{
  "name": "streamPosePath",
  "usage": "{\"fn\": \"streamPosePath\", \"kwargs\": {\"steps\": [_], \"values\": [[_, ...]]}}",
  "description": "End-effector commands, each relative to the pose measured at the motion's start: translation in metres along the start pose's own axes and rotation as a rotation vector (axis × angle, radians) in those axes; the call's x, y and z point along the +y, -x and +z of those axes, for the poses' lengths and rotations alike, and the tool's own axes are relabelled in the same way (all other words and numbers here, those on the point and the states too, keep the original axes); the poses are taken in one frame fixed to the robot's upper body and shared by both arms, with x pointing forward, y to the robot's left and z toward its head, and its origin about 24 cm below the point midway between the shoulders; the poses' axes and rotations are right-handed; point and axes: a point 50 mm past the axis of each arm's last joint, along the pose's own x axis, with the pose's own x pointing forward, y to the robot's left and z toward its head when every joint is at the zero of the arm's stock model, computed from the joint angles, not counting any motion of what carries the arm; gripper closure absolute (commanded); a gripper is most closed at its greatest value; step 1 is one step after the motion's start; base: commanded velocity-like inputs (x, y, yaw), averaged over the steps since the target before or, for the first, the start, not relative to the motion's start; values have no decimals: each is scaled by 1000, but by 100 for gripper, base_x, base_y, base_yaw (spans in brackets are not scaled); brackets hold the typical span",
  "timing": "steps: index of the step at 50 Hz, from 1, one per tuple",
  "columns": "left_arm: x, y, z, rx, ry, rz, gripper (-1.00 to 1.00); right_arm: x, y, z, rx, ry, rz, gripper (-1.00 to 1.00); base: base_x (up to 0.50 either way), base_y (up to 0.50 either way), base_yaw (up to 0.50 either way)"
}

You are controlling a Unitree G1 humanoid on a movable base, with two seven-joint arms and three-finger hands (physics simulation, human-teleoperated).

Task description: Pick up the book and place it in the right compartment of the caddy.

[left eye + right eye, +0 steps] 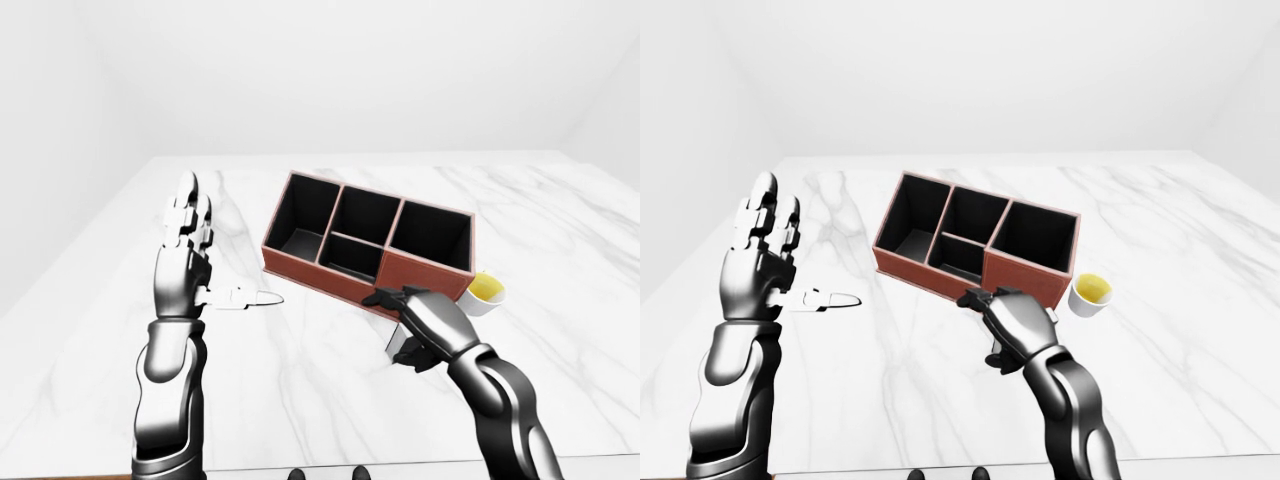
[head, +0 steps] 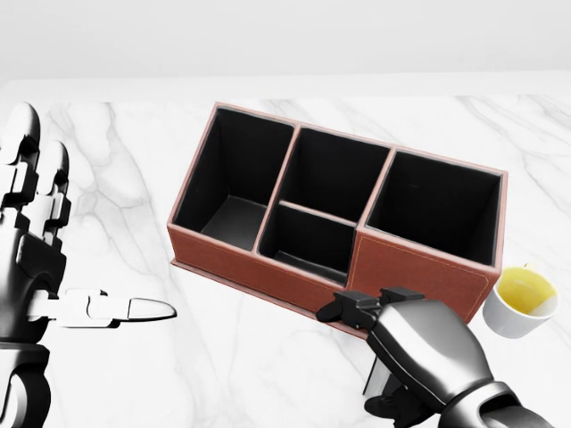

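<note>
The right hand (image 2: 393, 357) hovered low, centre-right of the head view, just below the caddy (image 2: 335, 214), its grip unclear. The left hand (image 2: 45, 259) stood spread open at the left edge. The book showed partly, under the right hand, and no writing was readable.

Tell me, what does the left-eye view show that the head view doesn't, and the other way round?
Only the left-eye view shows much of the forearms, the room's walls and the table's edges. Only the head view shows the caddy close enough to see its stitching. Both show the open left hand, the right hand below the caddy, and the yellow-filled cup.
</note>
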Motion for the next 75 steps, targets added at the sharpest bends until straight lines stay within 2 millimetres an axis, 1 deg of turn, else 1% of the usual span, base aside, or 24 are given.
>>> {"fn": "streamPosePath", "kwargs": {"steps": [1,7,22,29,32,43,53,66,75], "values": [[1,1,-3,13,5,1,-100,6,-4,-4,43,55,5,-24,0,0,0],[1,1,-4,19,8,1,-100,9,-6,-6,64,93,6,-24,0,0,0],[3,3,-16,72,18,9,-100,16,-13,-8,87,163,9,-23,0,0,0],[4,4,-17,74,20,9,-100,16,-16,-19,140,259,-31,-21,0,0,0],[5,5,-17,74,21,12,-100,19,-17,-23,157,294,-34,-20,0,0,0],[6,5,-16,73,22,16,-100,24,-21,-28,168,335,-27,-20,0,0,0],[7,6,-15,69,20,18,-100,29,-25,-29,166,361,-24,-20,0,0,0],[7,8,-18,84,17,21,-100,40,-30,-41,181,469,-40,-21,0,0,0],[7,9,-19,88,15,21,-100,46,-31,-48,185,512,-46,-21,0,0,0]]}}
